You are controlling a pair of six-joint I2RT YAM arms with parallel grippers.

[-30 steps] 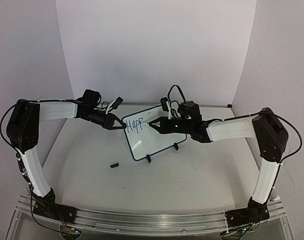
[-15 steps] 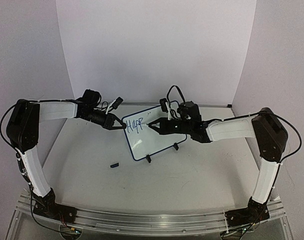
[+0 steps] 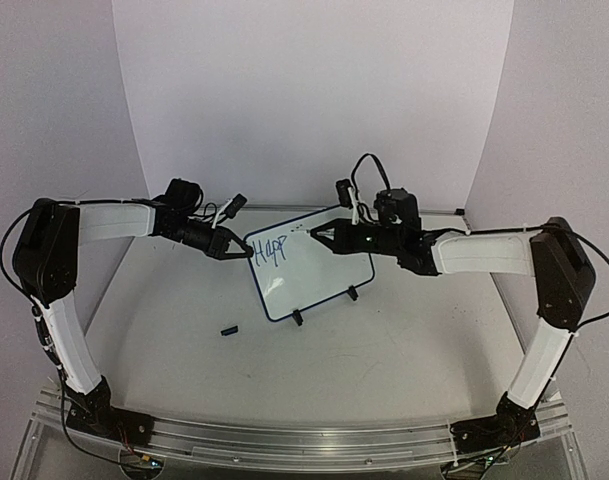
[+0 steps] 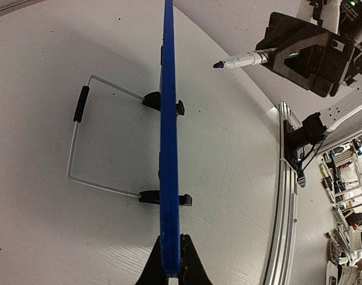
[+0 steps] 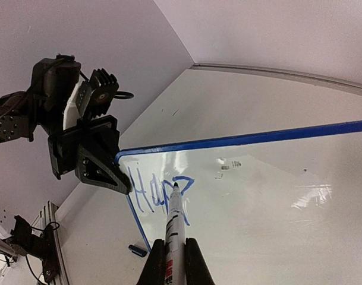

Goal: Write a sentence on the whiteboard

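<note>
The whiteboard (image 3: 314, 270) stands tilted on its two black clip feet at mid-table. My left gripper (image 3: 242, 249) is shut on its left rim; in the left wrist view the board is edge-on, a blue strip (image 4: 169, 136) pinched between my jaws (image 4: 172, 264). The sentence (image 3: 272, 250) reads "Happ" in blue at the upper left (image 5: 154, 191). My right gripper (image 3: 326, 233) is shut on a slim marker pen (image 5: 176, 228). The pen's tip (image 4: 217, 65) hangs a little off the board face, in front of the last letter.
A small dark pen cap (image 3: 229, 329) lies on the table in front of the board's left corner. A wire stand (image 4: 76, 142) juts out behind the board. The table's metal rail (image 3: 304, 440) and both arm bases run along the near edge.
My right arm has swung up and back to the right, which lifted the marker tip off the board. The left gripper and the whiteboard have stayed put. No new lettering shows.
</note>
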